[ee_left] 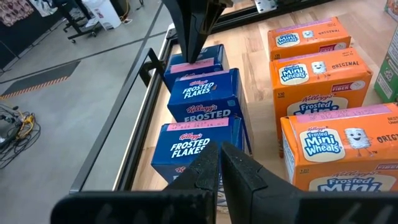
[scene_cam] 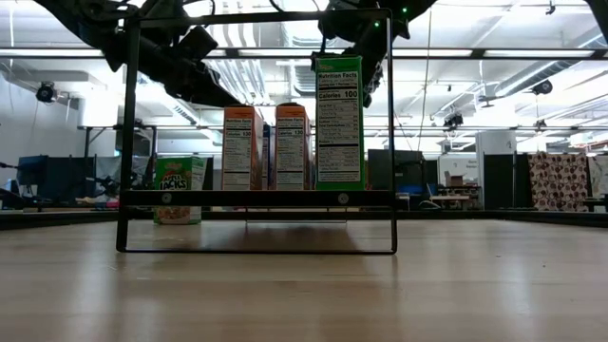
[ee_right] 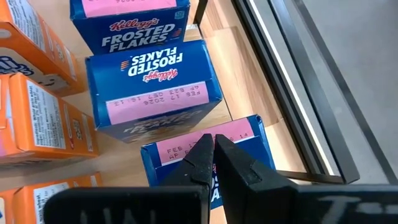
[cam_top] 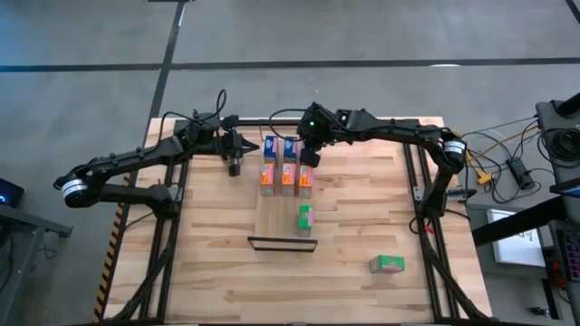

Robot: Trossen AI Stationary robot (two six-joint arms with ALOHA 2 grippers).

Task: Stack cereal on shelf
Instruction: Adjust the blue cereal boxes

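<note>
Both grippers are clenched and hold nothing: the left gripper [cam_top: 234,168] and right gripper [cam_top: 306,159] hover over the shelf's [cam_top: 272,222] far end, where blue Frosted Flakes boxes [cam_top: 281,148] and orange Mini-Wheats boxes [cam_top: 287,177] stand. One green box [cam_top: 304,218] stands near the shelf's near end; another [cam_top: 387,263] lies near the table's [cam_top: 362,199] right edge.

Glossy cardboard cereal boxes [ee_left: 205,93], smooth pale wooden shelf [cam_top: 276,217].

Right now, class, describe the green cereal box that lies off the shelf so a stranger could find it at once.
Start at the planked wooden tabletop and find the long light wood shelf panel in its middle. Go past the shelf's dark metal lip toward the table's near right corner: there a small green cardboard cereal box lies alone. The other green box seen from above rests on the shelf itself.
</note>
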